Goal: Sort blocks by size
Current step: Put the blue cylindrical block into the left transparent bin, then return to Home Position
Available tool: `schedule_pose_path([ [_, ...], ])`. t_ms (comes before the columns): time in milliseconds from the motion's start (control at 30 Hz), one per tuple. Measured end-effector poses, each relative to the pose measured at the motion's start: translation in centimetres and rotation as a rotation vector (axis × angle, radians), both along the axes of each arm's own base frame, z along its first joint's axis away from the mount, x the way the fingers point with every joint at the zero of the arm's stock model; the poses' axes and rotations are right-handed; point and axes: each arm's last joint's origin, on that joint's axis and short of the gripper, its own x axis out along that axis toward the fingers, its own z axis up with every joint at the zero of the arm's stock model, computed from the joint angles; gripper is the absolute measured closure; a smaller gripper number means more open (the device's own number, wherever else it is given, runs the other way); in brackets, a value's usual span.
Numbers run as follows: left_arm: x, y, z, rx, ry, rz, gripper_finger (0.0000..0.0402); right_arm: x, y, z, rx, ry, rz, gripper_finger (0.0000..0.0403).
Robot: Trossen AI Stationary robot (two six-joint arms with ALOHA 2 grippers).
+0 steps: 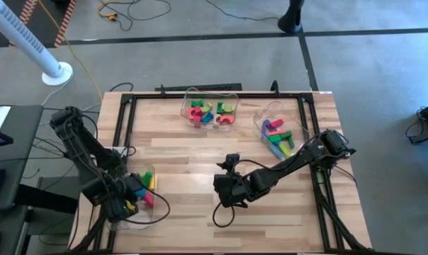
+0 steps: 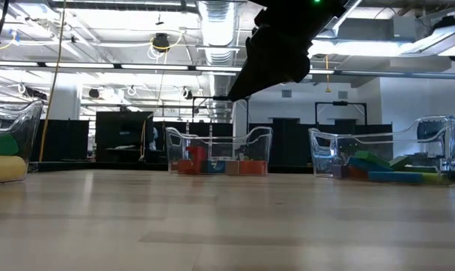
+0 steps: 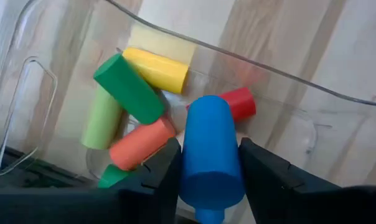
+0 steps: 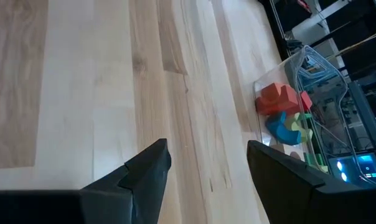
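the left gripper (image 1: 129, 202) sits over the near-left bin (image 1: 149, 218), right by the table's left edge and close to the front edge, so not much room on that side. in the left wrist view its fingers (image 3: 155, 180) are closed against both sides of a blue cylinder (image 3: 208, 149), which hangs just above the other blocks in that bin: a green cylinder (image 3: 129, 87) lying across a pale green one (image 3: 102, 118), plus yellow (image 3: 158, 68), orange (image 3: 141, 143) and red (image 3: 239, 102) cylinders. the bin's clear wall curves round them.

the right gripper (image 1: 228, 190) is out over the middle of the table with fingers spread and nothing between them. the right wrist view shows only bare wood under it. lots of free planks all round it, from the centre toward the front edge.

at the far edge there's a middle bin (image 1: 212, 110) with red, green, blue and pink pieces, and a far-right bin (image 1: 279, 131) with longer green, blue, purple and pink bars, near the dark frame rail on the right side.

what differs between views: from above, the left bin's contents are mostly hidden by the arm, only a bit of yellow, green and pink shows, while the wrist view gives the whole pile. the low view shows the stretch of tabletop in front of the far bins with nothing standing on it, and a dark arm hanging well above the wood. the right wrist view catches the middle bin from the side, with a red block (image 4: 278, 96) beside blue and green ones.
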Motion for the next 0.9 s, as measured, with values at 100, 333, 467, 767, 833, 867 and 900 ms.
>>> schedule_pose_path([
  [100, 0.0, 0.0, -0.2, 0.0, 0.0, 0.011, 0.0238, 0.0, 0.0, 0.0, -0.001, 0.001, 0.001, 0.0154],
  [333, 0.0, 0.0, -0.2, 0.005, -0.006, 0.005, 0.0202, 0.0, 0.0, 0.0, -0.001, 0.002, 0.001, 0.0154],
  [467, 0.0, 0.1, -0.1, 0.024, -0.02, -0.019, 0.019, -0.2, 0.3, 0.2, 0.0, -0.001, 0.01, 0.0154],
  [767, 0.9, -0.2, 2.4, 0.155, -0.24, -0.138, 0.0187, -2.1, 1.2, 4.3, 0.02, -0.077, 0.075, 0.0154],
  [833, 1.2, -0.2, 3.2, 0.21, -0.305, -0.176, 0.0187, -2.8, 1.4, 5.5, 0.023, -0.094, 0.103, 0.0154],
  [867, 1.3, -0.3, 3.6, 0.236, -0.334, -0.195, 0.0187, -3.1, 1.5, 6.1, 0.026, -0.099, 0.122, 0.0154],
  [900, 1.4, -0.3, 4.0, 0.265, -0.367, -0.216, 0.0187, -3.5, 1.6, 6.7, 0.034, -0.107, 0.14, 0.0154],
])
